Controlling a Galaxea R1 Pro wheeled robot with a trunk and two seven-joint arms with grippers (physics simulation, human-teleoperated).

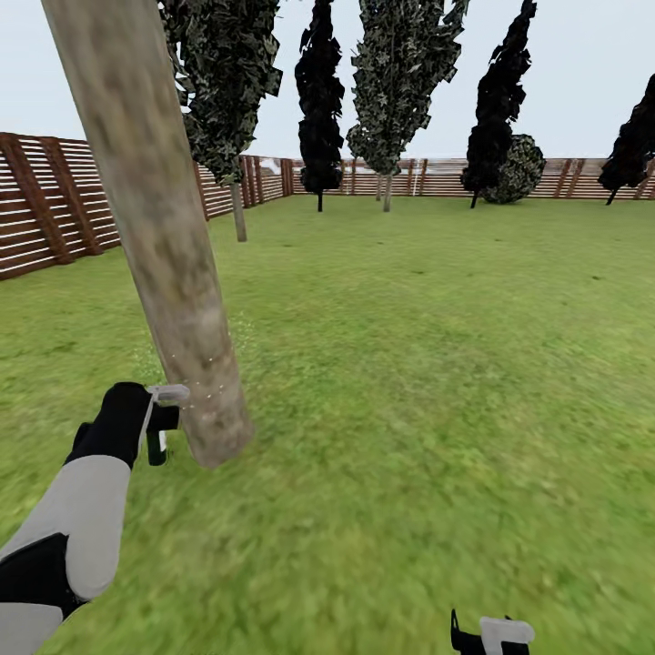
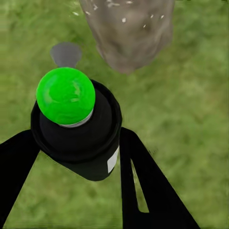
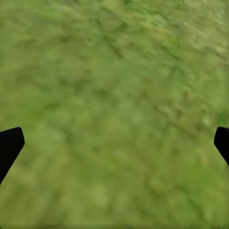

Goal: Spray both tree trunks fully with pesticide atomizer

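One bottle (image 2: 78, 129), green-topped, clamped in the left gripper (image 2: 71, 157) just beside the trunk (image 1: 164, 236). Pale specks on the bark. Spread wide over grass (image 3: 114, 105), the right gripper (image 3: 114, 143).

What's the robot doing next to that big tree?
The robot's left hand is holding the pesticide atomizer, a small dark bottle whose top looks bright green here. It is held close to the bottom of the thick tree trunk, and tiny pale specks show on the bark there. The right hand is open over the grass, holding nothing.
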